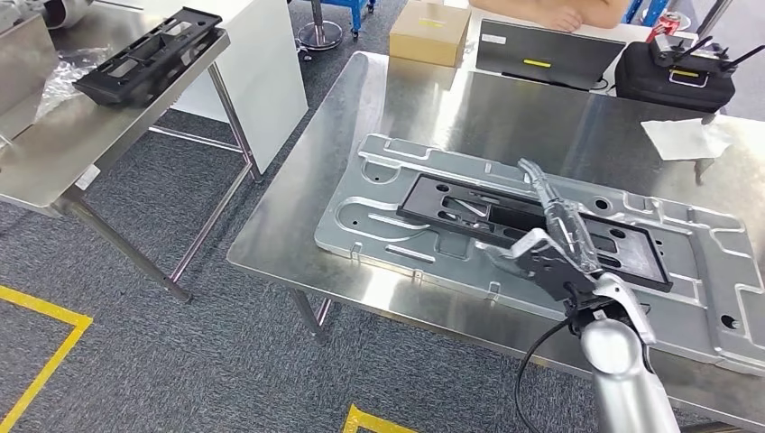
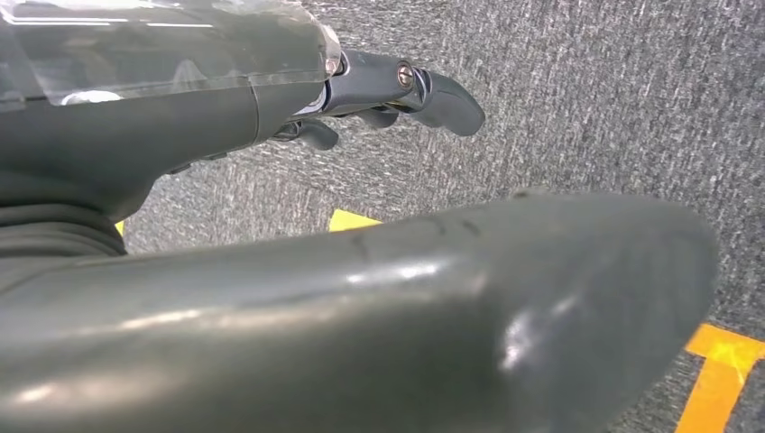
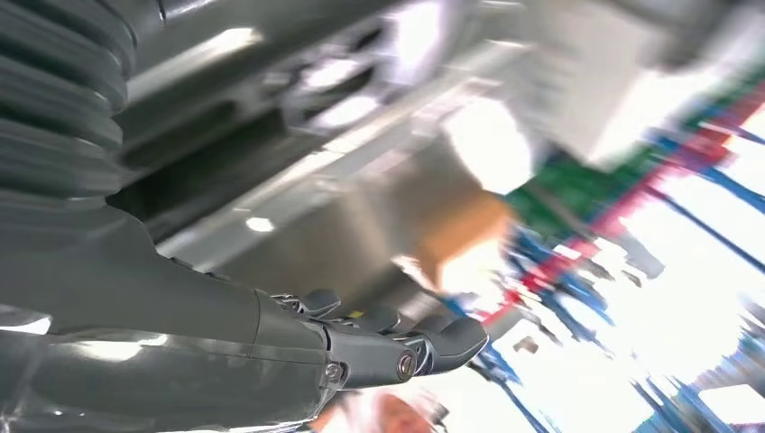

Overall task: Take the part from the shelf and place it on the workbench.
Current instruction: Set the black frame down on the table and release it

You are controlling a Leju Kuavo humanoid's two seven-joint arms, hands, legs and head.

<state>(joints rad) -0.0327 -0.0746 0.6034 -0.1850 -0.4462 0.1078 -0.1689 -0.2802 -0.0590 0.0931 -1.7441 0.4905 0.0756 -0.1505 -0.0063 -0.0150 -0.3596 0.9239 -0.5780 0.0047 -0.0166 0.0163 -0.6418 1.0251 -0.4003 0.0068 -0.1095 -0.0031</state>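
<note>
Our right hand [image 1: 552, 245] hangs over the black part [image 1: 532, 225], fingers stretched out and apart, holding nothing. The part lies under and ahead of it on the grey plate [image 1: 433, 171] on the workbench [image 1: 361, 99], so we judge it placed. Our left hand [image 2: 388, 99] hangs over carpet, fingers loosely extended, empty. On pulling back, a fingertip could catch the part's edge and drag it out of its seat.

Grey carpet floor [image 1: 162, 361] fills the lower left of the frame, marked with yellow tape lines [image 1: 41, 361]. A steel tabletop [image 1: 487, 117] spans the centre and right; a second steel table [image 1: 54, 149] stands at upper left, beside a white panel [image 1: 271, 72].
</note>
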